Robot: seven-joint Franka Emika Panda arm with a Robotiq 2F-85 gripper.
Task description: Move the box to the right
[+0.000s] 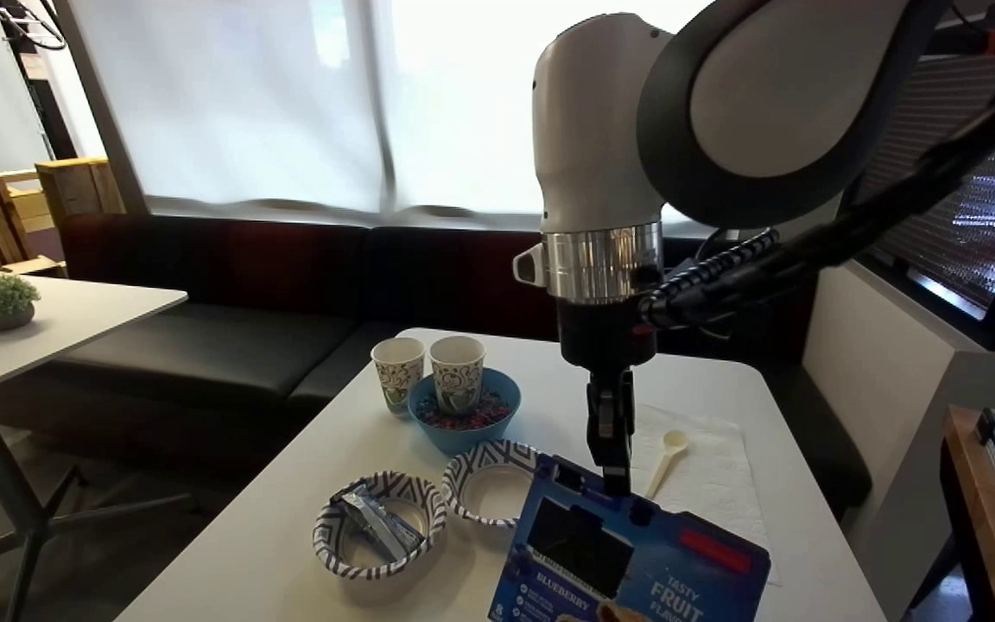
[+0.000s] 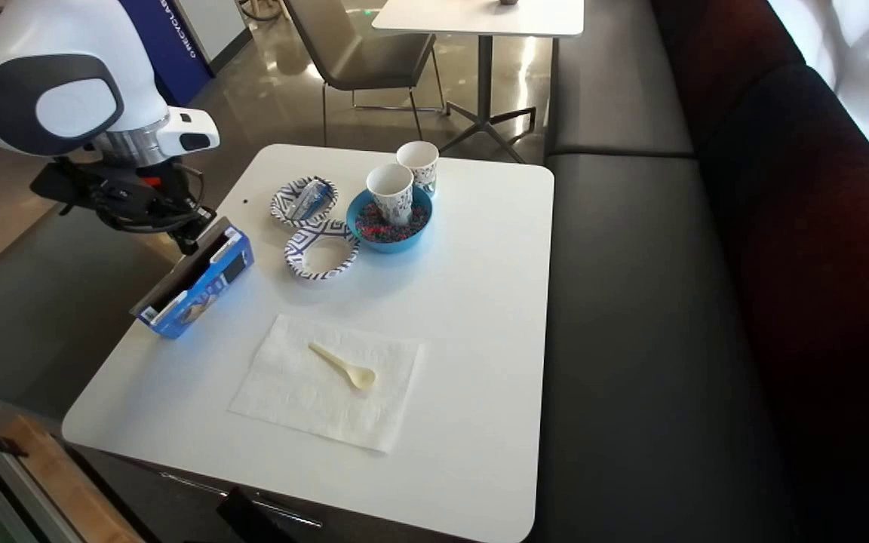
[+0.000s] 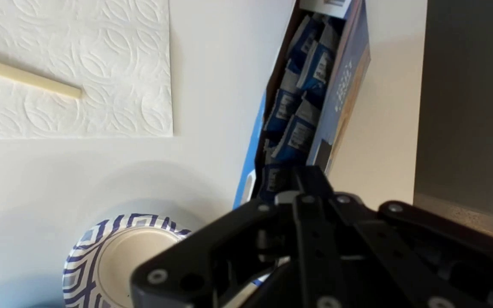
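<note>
The blue box point(image 1: 696, 570) stands on its long edge with its open top up, near the table's edge, in both exterior views point(image 2: 216, 286). In the wrist view the box point(image 3: 344, 85) shows several blue wrapped packets inside. My gripper point(image 1: 616, 484) is at one end of its top, pointing down. It also shows in an exterior view point(image 2: 189, 241) and in the wrist view point(image 3: 313, 182). Its fingertips are close together on the box's upper wall, one seemingly inside and one outside. The exact contact is dark. I cannot tell whether the box touches the table.
A white napkin point(image 2: 306, 400) with a spoon point(image 2: 359, 375) lies on the table point(image 2: 480, 377). Patterned paper bowls point(image 1: 377, 566) point(image 1: 497, 501) stand close to the box. A blue bowl point(image 1: 463, 445) with a paper cup point(image 1: 457, 376) in it and another cup point(image 1: 398, 371) stand farther off.
</note>
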